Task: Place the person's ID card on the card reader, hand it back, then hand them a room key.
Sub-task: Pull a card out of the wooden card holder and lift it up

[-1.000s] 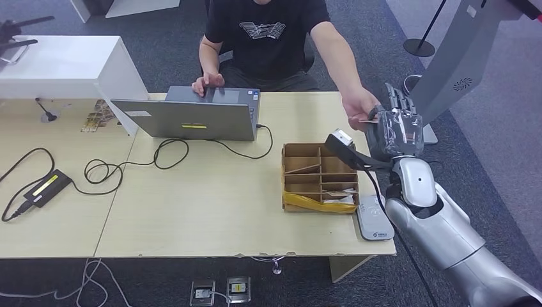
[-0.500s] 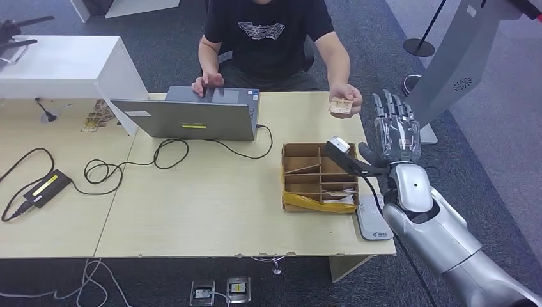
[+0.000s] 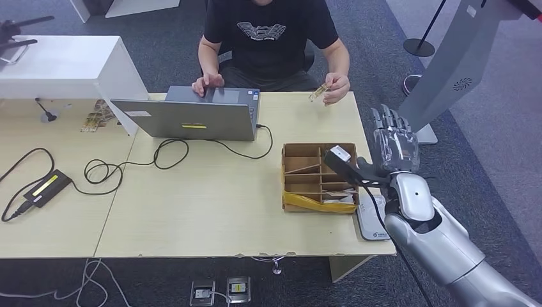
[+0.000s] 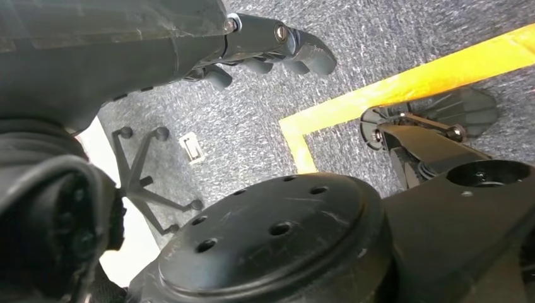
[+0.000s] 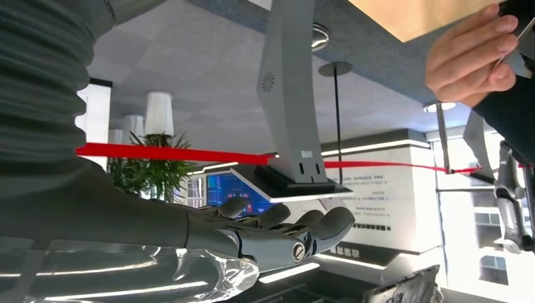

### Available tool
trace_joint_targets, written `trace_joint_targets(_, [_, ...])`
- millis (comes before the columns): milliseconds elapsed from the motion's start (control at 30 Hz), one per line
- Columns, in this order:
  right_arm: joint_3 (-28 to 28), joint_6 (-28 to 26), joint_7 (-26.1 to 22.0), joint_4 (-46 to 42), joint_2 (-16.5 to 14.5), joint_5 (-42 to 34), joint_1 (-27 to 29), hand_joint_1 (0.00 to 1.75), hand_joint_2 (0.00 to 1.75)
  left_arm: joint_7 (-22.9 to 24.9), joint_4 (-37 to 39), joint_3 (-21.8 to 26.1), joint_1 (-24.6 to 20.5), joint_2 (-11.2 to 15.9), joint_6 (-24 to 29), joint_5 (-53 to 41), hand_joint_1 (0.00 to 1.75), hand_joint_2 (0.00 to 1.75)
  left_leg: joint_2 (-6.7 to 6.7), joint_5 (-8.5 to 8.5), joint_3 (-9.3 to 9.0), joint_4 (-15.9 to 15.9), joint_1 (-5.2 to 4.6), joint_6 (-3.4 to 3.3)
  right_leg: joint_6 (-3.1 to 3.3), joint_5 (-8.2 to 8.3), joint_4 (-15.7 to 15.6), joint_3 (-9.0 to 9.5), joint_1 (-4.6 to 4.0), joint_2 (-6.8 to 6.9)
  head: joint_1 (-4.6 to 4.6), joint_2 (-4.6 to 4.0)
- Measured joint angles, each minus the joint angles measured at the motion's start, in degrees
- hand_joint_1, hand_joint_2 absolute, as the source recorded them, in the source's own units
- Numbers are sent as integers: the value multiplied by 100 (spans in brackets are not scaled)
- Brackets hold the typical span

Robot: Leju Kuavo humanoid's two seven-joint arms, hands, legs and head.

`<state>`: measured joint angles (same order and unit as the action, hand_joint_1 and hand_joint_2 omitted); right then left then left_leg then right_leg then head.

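Note:
The person's hand (image 3: 336, 87) holds the ID card (image 3: 318, 94) above the far edge of the table, in front of their chest. My right hand (image 3: 395, 143) hovers empty over the table's right edge, fingers straight and apart, well short of the card. In the right wrist view that same hand (image 5: 277, 238) lies flat and empty, with the person's hand (image 5: 472, 53) pinching the card's edge (image 5: 516, 39) far beyond it. The grey card reader (image 3: 372, 222) lies at the front right corner, partly behind my forearm. My left hand (image 4: 262, 41) hangs beside my body, holding nothing.
A wooden compartment box (image 3: 317, 175) with a yellow item and some cards sits left of the reader. An open laptop (image 3: 192, 117) faces the person, cables (image 3: 115, 167) trailing across the table. A grey kiosk stand (image 3: 455, 61) rises on the right.
The person took the card from my right hand and drew it back toward their chest. My right hand opened, then pulled back and lowered slightly.

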<state>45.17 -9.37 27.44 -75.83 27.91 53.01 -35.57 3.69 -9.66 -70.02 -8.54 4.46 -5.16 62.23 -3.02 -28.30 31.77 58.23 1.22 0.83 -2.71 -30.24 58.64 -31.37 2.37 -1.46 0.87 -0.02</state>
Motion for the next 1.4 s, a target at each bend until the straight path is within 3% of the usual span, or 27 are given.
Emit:
trace_joint_targets(400, [-163, 276, 478, -1010, 864, -681, 704, 0, 175, -21, 0, 3, 83, 6, 0, 79, 0, 0, 3, 0, -1, 0, -1, 0, 0, 0, -3, 0, 0, -1, 0, 0])
trace_joint_targets(567, [-141, 281, 519, -1213, 1066, -795, 842, 0, 175, -72, 0, 3, 84, 26, 0, 84, 0, 0, 7, 0, -2, 0, 0, 0, 0, 0, -2, 0, 0, -3, 0, 0])
trace_joint_targets(1400, [725, 21, 97, -657, 863, -1284, 858, 0, 175, -123, 0, 3, 49, 33, 0, 54, 0, 0, 5, 0, 2, -1, 0, 0, 0, 0, -1, 0, 0, -4, -1, 0])
